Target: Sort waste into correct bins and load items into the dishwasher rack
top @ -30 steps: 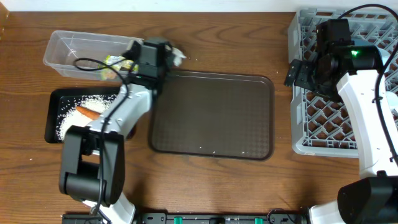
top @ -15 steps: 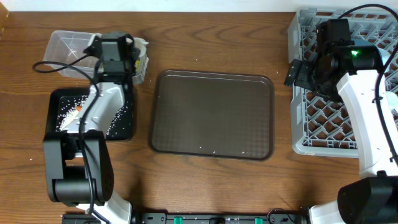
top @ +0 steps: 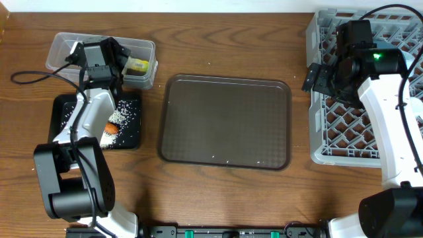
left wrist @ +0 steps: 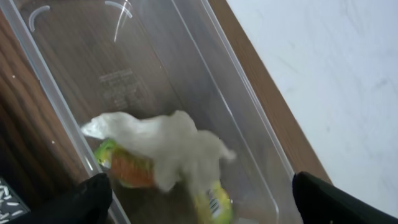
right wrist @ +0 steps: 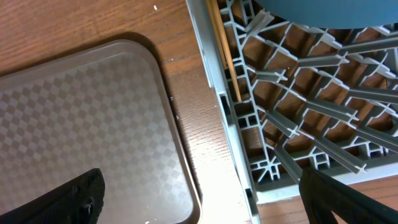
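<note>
Tissue point(left wrist: 163, 144) below L end effector point(left wrist: 205, 200)

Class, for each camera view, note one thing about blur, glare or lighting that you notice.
Left wrist: the tissue looks soft and smeared, and white glare streaks curve on the clear tub. Right wrist: a bright glare patch on the table beside the rack. Overhead: evenly lit and sharp.

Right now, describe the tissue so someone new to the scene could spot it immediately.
Start at the brown serving tray mid-table; just off its far left corner sits the clear plastic tub, behind the black tray. Inside the tub, the tissue lies over the snack wrapper. It is the only soft, plain white, crumpled thing there; the wrapper is glossy green-yellow print.
</note>
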